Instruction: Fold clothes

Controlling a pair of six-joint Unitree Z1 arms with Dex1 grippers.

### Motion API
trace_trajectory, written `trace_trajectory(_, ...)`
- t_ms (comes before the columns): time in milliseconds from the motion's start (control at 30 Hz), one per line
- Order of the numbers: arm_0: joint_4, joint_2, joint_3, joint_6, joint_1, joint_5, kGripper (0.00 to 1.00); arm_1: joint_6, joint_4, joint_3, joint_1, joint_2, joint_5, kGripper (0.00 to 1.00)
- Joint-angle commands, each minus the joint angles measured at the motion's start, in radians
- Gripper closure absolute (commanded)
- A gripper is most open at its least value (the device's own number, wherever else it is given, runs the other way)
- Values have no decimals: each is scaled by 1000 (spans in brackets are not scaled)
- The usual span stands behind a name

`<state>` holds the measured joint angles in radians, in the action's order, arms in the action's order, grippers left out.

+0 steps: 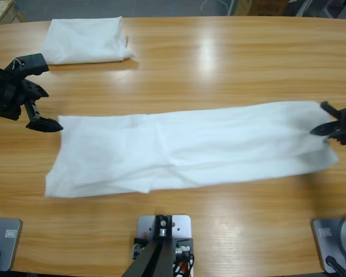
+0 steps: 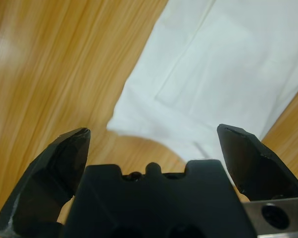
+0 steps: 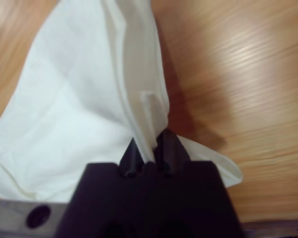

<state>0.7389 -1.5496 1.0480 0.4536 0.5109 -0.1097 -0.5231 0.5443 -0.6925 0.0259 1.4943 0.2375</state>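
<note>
Soft, light T-shirt (image 1: 190,147): right gripper (image 3: 149,148) pinches its right edge, left gripper (image 2: 154,141) gapes at left corner.

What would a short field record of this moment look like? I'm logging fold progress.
shirt being folded: long white strip lying flat across the table
right gripper: fingers shut on the strip's end
left gripper: fingers open at the other end, holding nothing
folded bundle: far corner, apart from both arms
</note>
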Motion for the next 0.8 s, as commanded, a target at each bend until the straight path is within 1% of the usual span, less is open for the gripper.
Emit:
trace_trajectory(33,-10,43,-55,-12,8,12,4,6,84,-36,22,1,-106,1000)
trace_trajectory(100,-11,44,-54,-12,8,12,4,3,171,-89,23,-25,-185,1000)
trace_trajectory(133,-11,42,-54,-12,8,12,4,9,199,-110,39,-26,-210,1000)
trace_trajectory(233,-10,43,-54,-12,8,12,4,43,235,-139,122,-8,-245,1000)
trace_trajectory(333,-10,54,-58,-12,8,12,4,45,262,-163,160,-16,-287,1000)
trace_trajectory(433,-10,60,-59,-11,8,12,4,56,346,-232,186,-57,-379,1000)
trace_trajectory(600,-10,75,-65,-12,8,12,4,72,453,-325,220,-65,-500,1000)
trace_trajectory(733,-11,109,-93,-18,7,12,4,76,548,-412,223,-78,-543,1000)
trace_trajectory(767,-12,114,-95,-19,8,12,4,75,580,-437,204,-94,-541,1000)
trace_trajectory(800,-12,115,-95,-19,8,12,4,63,612,-458,127,-118,-523,1000)
